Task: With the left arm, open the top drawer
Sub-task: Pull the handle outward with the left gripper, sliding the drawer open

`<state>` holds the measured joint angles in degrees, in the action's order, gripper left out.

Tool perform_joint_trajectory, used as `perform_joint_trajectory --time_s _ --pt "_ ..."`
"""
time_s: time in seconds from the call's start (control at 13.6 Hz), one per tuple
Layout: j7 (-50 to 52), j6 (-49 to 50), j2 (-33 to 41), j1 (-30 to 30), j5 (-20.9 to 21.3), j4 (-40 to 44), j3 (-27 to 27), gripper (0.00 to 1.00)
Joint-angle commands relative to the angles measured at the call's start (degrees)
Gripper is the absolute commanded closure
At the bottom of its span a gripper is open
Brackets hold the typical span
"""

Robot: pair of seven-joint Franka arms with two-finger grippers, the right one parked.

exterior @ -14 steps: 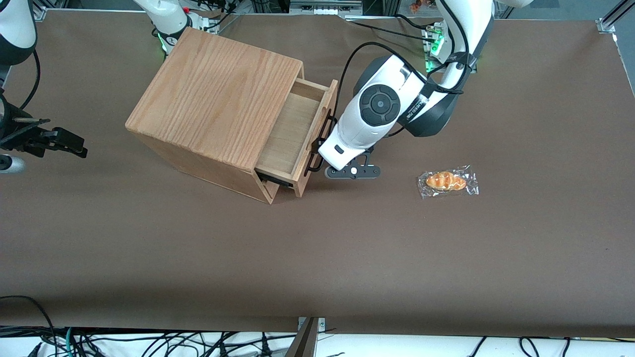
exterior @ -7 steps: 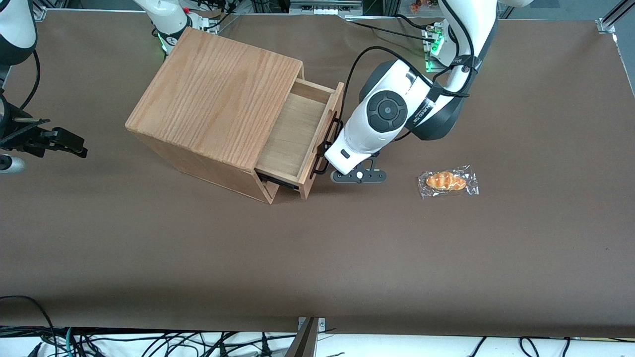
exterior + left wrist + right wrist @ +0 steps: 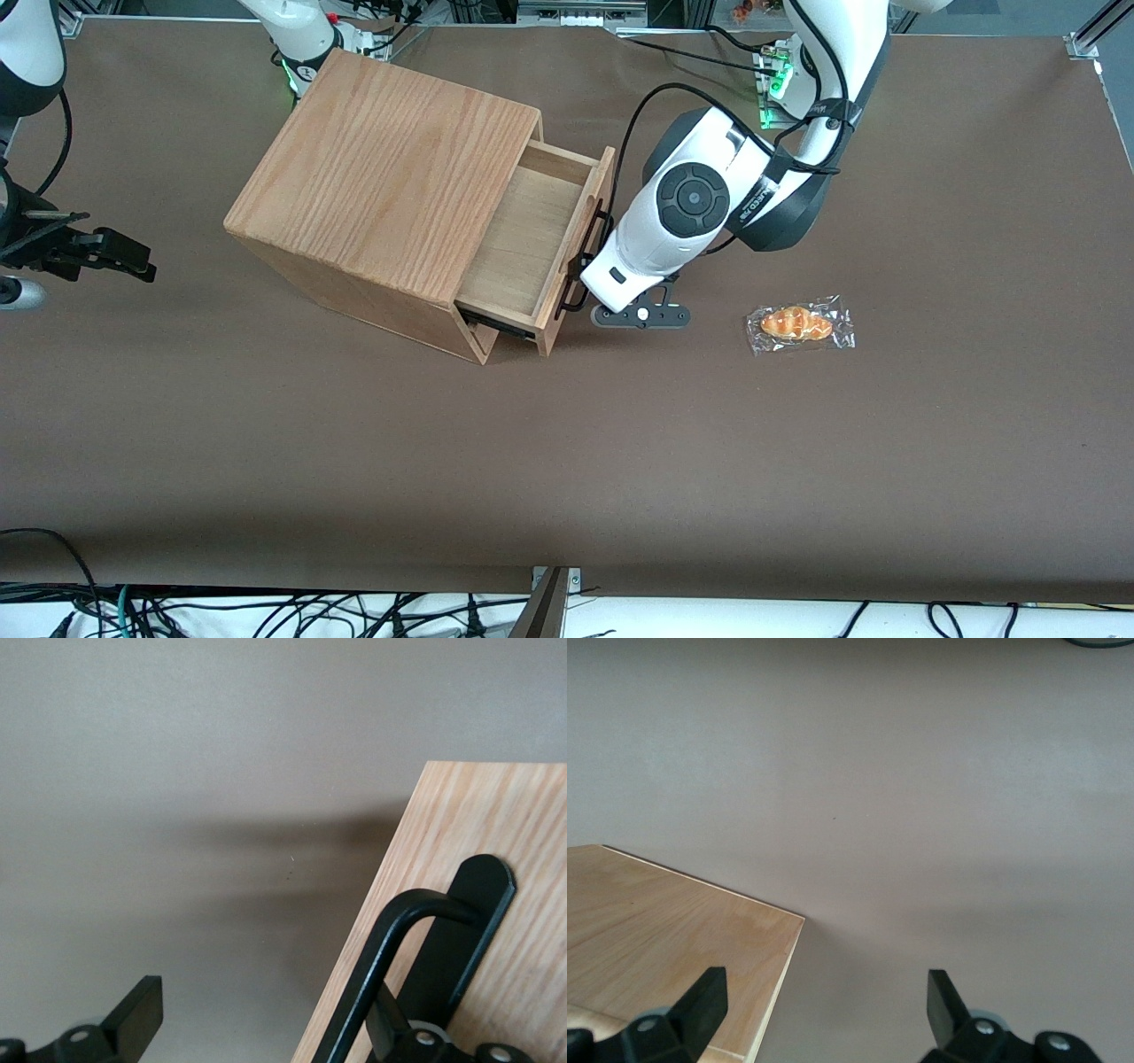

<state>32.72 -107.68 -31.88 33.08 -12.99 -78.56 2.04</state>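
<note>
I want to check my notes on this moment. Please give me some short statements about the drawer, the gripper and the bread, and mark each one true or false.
1. The top drawer is pulled partly out of the cabinet. True.
2. The gripper is open, with one finger hooked inside the handle. True.
3. The wrapped bread lies inside the drawer. False: it lies on the table, toward the working arm's end; the drawer shows nothing inside.
4. The handle is a round wooden knob. False: it is a thin black bar.
5. The gripper is at the drawer's front. True.
</note>
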Motion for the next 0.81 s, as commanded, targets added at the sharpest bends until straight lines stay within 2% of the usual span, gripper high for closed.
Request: perform_joint_trajectory --time_s 0.0,0.59,0.73 --pt "-2.14 1.07 2.09 -0.56 1.83 -1.94 -2.65 0.0" --pt "-2.31 1.15 2.26 -1.26 1.13 -1.94 -2.65 0.0" --pt "-5.37 1.24 2.44 -2.13 1.04 -1.94 -2.65 0.0"
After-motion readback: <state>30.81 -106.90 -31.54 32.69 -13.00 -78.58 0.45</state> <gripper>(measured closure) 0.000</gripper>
